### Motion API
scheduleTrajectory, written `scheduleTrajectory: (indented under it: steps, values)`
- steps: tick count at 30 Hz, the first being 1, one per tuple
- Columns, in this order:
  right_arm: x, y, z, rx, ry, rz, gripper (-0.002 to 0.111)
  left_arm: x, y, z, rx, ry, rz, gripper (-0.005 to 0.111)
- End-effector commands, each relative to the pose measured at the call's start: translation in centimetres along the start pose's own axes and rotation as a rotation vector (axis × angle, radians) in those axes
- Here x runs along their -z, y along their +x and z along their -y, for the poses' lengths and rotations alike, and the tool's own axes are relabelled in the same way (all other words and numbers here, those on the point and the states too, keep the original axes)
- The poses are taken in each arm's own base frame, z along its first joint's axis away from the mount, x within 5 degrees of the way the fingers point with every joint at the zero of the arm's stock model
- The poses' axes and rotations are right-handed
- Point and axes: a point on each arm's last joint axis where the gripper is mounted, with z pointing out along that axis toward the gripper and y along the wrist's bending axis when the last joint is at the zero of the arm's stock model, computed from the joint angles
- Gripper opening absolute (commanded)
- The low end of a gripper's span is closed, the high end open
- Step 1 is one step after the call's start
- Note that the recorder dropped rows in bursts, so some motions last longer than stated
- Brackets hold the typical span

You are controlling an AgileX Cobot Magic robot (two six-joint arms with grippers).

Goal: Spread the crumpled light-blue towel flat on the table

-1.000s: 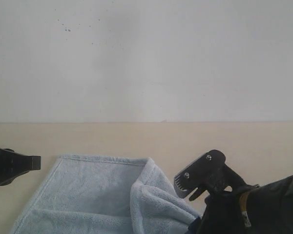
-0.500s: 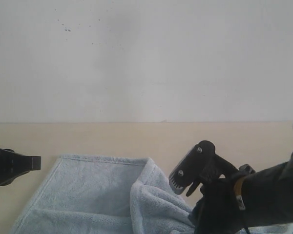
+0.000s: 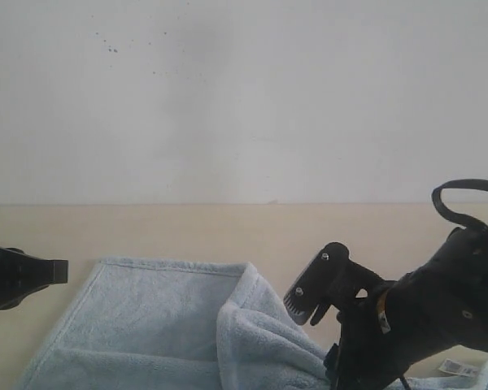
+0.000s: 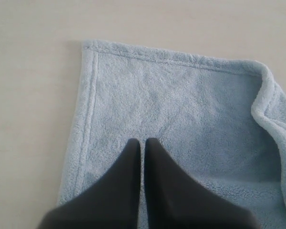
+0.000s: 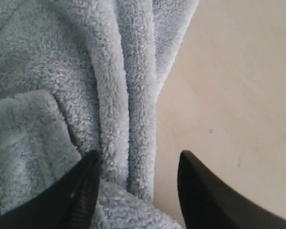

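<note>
The light-blue towel (image 3: 146, 325) lies on the beige table (image 3: 228, 231). Its left part is flat, and its right part is folded over into a thick ridge (image 3: 248, 333). A small white label (image 3: 457, 367) shows at the lower right. My left gripper (image 3: 61, 270) is shut with nothing in it. In the left wrist view this gripper (image 4: 143, 141) hovers over the flat part of the towel (image 4: 181, 105), near a hemmed corner. My right gripper (image 3: 307, 307) is open beside the ridge. In the right wrist view the right gripper (image 5: 138, 160) straddles the towel's bunched folds (image 5: 128, 95).
A white-grey wall with dark specks (image 3: 244, 97) rises behind the table. Bare table (image 5: 238, 81) lies beside the towel's folded edge. The right arm's dark body and cable loop (image 3: 464, 195) fill the lower right of the exterior view.
My right gripper has moved slightly down and across, and its arm has risen into view, uncovering the white label. The left gripper and the towel have not moved.
</note>
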Motion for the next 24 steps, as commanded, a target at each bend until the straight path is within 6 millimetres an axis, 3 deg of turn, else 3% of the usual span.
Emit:
scheduleTrajectory:
  steps: [1,7,18,24]
  values:
    - [-0.5,0.2,0.1,-0.005,-0.008,-0.025,0.051,0.1,0.0,0.1,0.003,0.0,0.01,0.004]
    - [-1.3,0.7,-0.9,0.003,-0.049,-0.104,0.051,0.1,0.0,0.1,0.003,0.0,0.01,0.004]
    - [0.5,0.4,-1.9,-0.034,-0.081,-0.109,0.051,0.1,-0.1,0.0,0.003,-0.005,0.016,0.004]
    - [2.9,0.3,-1.9,-0.035,-0.099,-0.083,0.051,0.1,-0.1,0.0,0.003,-0.005,0.016,0.004]
